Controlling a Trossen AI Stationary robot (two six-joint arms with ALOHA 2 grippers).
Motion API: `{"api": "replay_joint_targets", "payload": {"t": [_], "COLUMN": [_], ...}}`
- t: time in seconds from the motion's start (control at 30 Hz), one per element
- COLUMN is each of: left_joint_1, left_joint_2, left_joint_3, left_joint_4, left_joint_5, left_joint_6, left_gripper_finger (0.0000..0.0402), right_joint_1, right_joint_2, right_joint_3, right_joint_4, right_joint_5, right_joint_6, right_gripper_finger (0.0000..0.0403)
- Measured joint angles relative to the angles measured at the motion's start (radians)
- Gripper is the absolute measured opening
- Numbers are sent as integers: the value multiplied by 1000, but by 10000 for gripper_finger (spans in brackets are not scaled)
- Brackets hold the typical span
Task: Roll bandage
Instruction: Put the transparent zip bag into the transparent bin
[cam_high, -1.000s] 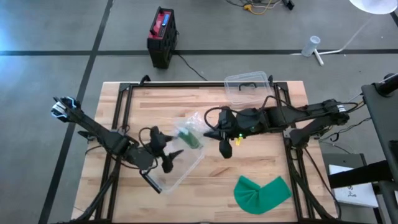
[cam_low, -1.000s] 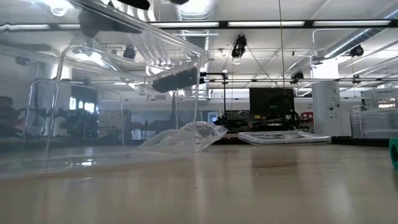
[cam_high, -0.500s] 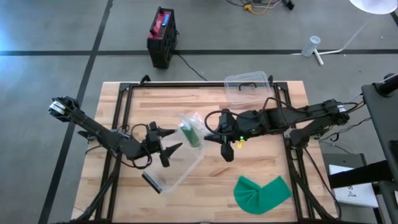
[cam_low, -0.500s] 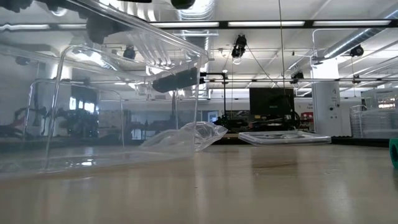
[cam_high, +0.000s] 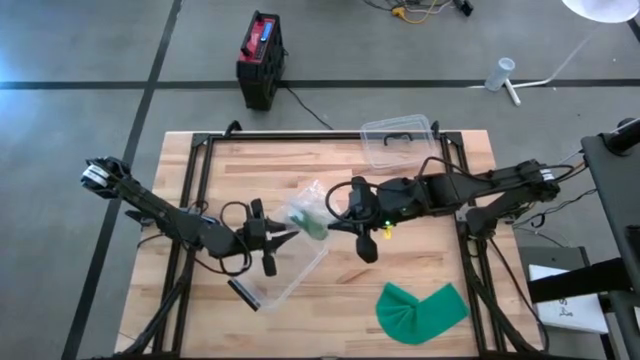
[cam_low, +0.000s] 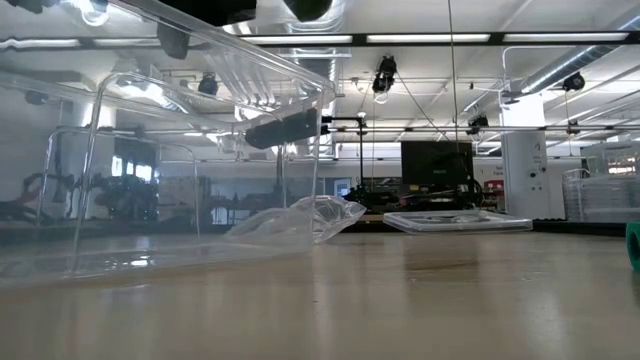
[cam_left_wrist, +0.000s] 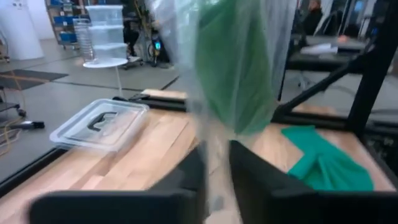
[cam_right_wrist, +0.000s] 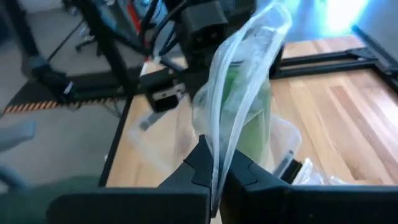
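Basically both arms hold one clear plastic bag up between them over mid-table, likely to pull it open and free the green bandage roll inside. Left gripper has its fingers pinched on the film's edge; right gripper is clamped on the opposite edge. Film is thin, crinkly, limp. Below sits a rigid clear tub; its flat lid lies farther back. Loose green bandage, soft and fanned out, lies near the front right.
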Motion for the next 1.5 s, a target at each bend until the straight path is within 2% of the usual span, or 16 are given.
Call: {"api": "replay_joint_targets", "payload": {"t": [0.03,0.1,0.23,0.43,0.57,0.8,1.0,1.07,1.23,1.5], "left_joint_1": [0,0,0,-1,-4,-9,-55,-73,-100,-100], "left_joint_2": [-1,-5,-11,-11,-11,-12,-25,-31,-47,-63], "left_joint_3": [9,28,100,255,354,468,474,473,473,472], "left_joint_4": [-26,-94,-259,-542,-723,-1044,-1243,-1278,-1364,-1507], "left_joint_5": [-1,-19,-92,-104,-103,15,21,9,-102,-105], "left_joint_6": [0,-7,-8,-7,-22,-163,-329,-381,-506,-570], "left_gripper_finger": [22,9,17,5,9,11,61,85,141,191], "right_joint_1": [0,0,-3,-2,-2,0,7,7,7,7], "right_joint_2": [-2,-6,-9,-10,-10,0,55,90,179,251], "right_joint_3": [12,46,121,164,156,85,56,55,69,89], "right_joint_4": [-27,-98,-254,-430,-465,-269,-87,-52,27,57], "right_joint_5": [-13,-25,-27,-37,-37,-32,28,33,16,28], "right_joint_6": [-18,-37,-39,-1,54,198,244,285,364,375], "right_gripper_finger": [0,0,0,0,0,0,0,0,0,0]}}
